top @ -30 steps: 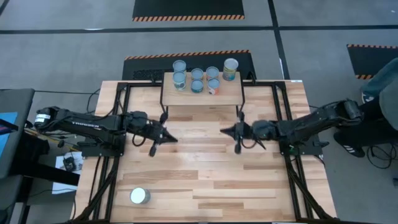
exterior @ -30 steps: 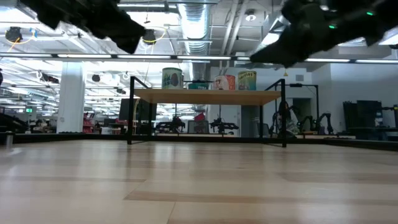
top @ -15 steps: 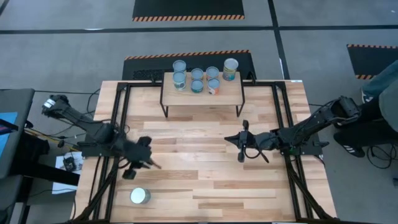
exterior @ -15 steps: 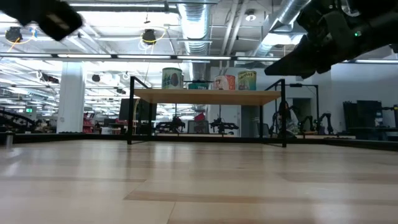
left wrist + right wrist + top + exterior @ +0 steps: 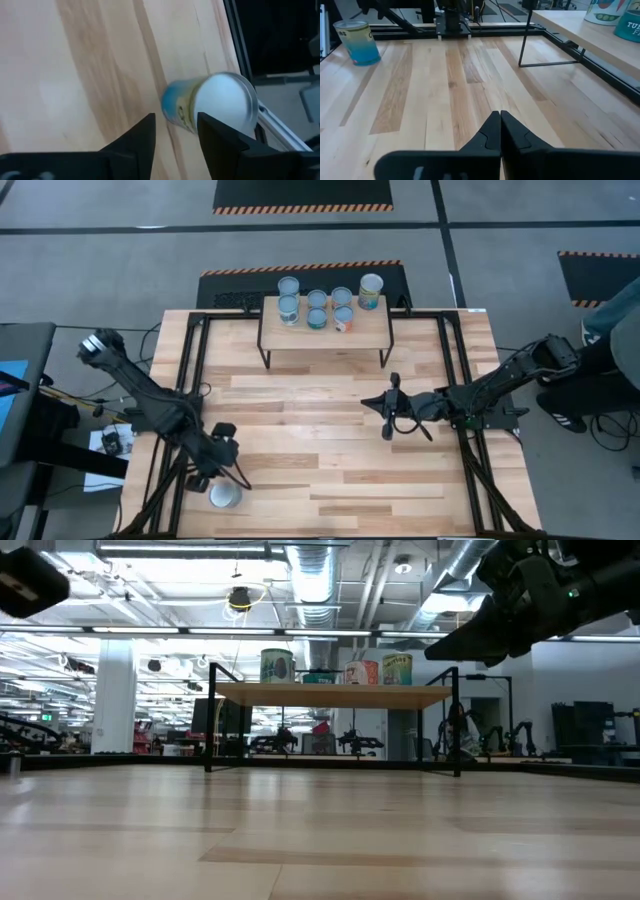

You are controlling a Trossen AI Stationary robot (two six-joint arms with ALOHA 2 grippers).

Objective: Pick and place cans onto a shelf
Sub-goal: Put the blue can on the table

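High view: we see seven cans (image 5: 317, 308) already on the shelf (image 5: 323, 335) at the far edge of the table (image 5: 330, 440), and one lone can (image 5: 224, 496) standing at the near left corner. The left gripper (image 5: 216, 465) sits just beside that can, on its far side. The right gripper (image 5: 391, 406) waits right of table centre.

Low view: shelf (image 5: 330, 693) seen edge-on with cans (image 5: 277, 666) on top; the right arm shows at the upper right, a bit of the left arm at the upper left. The lone can is not in this view.

Left wrist view: the left gripper (image 5: 176, 131) has its fingers (image 5: 142, 137) spread with a gap, nothing between them; the lone can (image 5: 210, 105) stands just ahead, upright, blue-and-yellow label, flat shiny lid.

Right wrist view: the right gripper (image 5: 496, 131) has its fingers pressed together, holding nothing. The lone can (image 5: 357, 41) is well apart from it, near the table's left edge; the shelf (image 5: 585, 31) is off to one side.

We judge the can rigid, fairly light, with a smooth slippery wall; best to pinch across the label mid-height, not on the rim.
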